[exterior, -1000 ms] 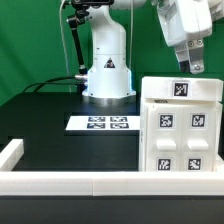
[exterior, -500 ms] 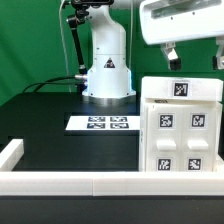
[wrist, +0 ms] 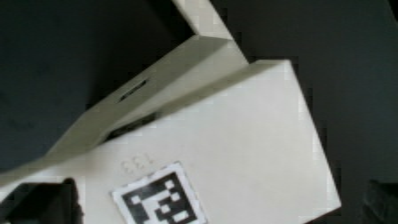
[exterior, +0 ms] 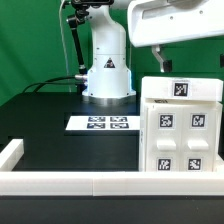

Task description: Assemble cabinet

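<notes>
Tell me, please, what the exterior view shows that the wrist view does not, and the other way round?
Only the exterior view shows the marker board lying flat on the black table, the white rail along the near edge, the green backdrop, and the cabinet's two front panels. It also shows the gripper hanging above the cabinet, apart from it; it is open. Only the wrist view shows the cabinet's top face close up, with a slot along one edge. Both share the cabinet and the tag on its top.
</notes>
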